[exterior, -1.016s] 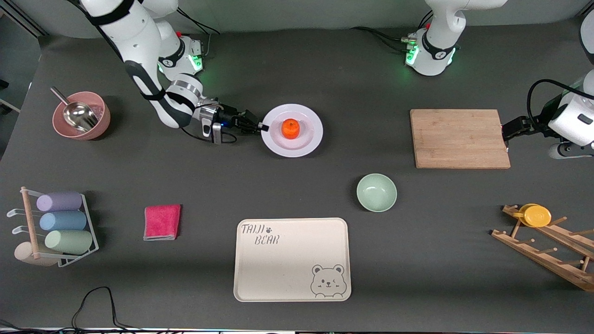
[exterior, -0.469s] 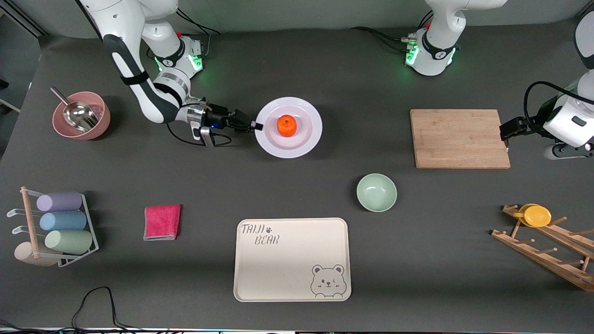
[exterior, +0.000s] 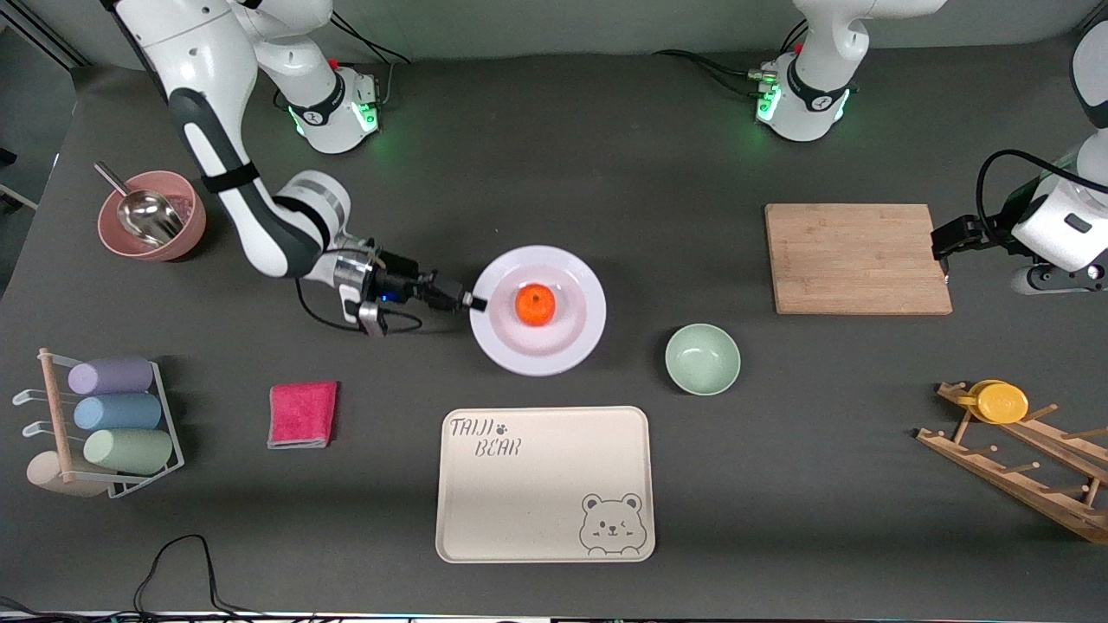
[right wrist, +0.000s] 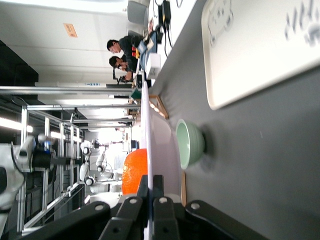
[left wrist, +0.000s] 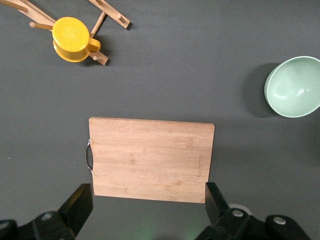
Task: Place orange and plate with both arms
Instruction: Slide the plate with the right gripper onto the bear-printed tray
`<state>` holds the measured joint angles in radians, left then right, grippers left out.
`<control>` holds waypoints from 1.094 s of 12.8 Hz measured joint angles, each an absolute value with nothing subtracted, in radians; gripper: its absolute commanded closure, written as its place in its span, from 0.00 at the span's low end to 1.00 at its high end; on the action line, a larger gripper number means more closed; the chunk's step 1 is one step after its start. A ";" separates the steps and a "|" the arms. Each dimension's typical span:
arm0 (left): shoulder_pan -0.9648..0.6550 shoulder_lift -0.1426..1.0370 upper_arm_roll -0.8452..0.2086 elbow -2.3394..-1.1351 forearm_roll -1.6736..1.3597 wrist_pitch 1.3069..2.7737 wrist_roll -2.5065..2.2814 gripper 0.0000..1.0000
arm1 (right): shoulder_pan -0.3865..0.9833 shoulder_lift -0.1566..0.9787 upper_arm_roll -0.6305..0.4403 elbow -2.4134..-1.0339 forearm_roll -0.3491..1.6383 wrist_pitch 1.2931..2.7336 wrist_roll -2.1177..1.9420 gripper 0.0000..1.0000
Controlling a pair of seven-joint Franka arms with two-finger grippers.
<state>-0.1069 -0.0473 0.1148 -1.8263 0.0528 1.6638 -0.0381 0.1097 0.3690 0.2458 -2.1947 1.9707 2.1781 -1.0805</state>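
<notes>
The pale lavender-white plate [exterior: 563, 342] carries the orange [exterior: 536, 305] in its middle. My right gripper [exterior: 472, 302] is shut on the plate's rim at the edge toward the right arm's end. In the right wrist view the plate [right wrist: 150, 145] shows edge-on between the closed fingers [right wrist: 159, 197], with the orange [right wrist: 135, 171] on it. My left gripper [exterior: 943, 245] is open and empty, by the wooden cutting board [exterior: 857, 258] at the left arm's end. In the left wrist view its fingers [left wrist: 80, 205] stand wide apart over the board's edge [left wrist: 150, 157].
A mint-green bowl [exterior: 702, 358] sits beside the plate. The cream bear tray [exterior: 544, 484] lies nearer the camera. A pink bowl with a scoop [exterior: 151, 215], a red cloth [exterior: 302, 414], a cup rack [exterior: 99, 424] and a wooden rack with a yellow cup [exterior: 1002, 401] stand around.
My right gripper has carried the plate with the orange toward the camera, closer to the bear tray and green bowl. The left arm has stayed put in the last half second.
</notes>
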 measured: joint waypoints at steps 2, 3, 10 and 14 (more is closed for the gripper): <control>-0.106 -0.052 0.116 -1.834 0.052 1.666 -0.035 0.00 | 0.110 0.480 0.222 -2.038 1.941 2.184 -1.039 1.00; -0.106 -0.053 0.116 -1.837 0.052 1.669 -0.035 0.00 | 0.110 0.539 0.212 -1.960 1.922 2.184 -1.017 1.00; -0.106 -0.056 0.117 -1.854 0.051 1.680 -0.032 0.00 | 0.112 0.871 0.185 -1.443 1.715 2.238 -0.785 1.00; -0.106 -0.059 0.117 -1.871 0.051 1.703 -0.031 0.00 | 0.124 1.002 0.182 -1.317 1.710 2.257 -0.785 1.00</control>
<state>-0.1059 -0.0587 0.1170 -1.8709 0.0512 1.7032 -0.0314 0.1236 1.0019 0.1817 -1.3171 1.7096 2.2571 -0.7848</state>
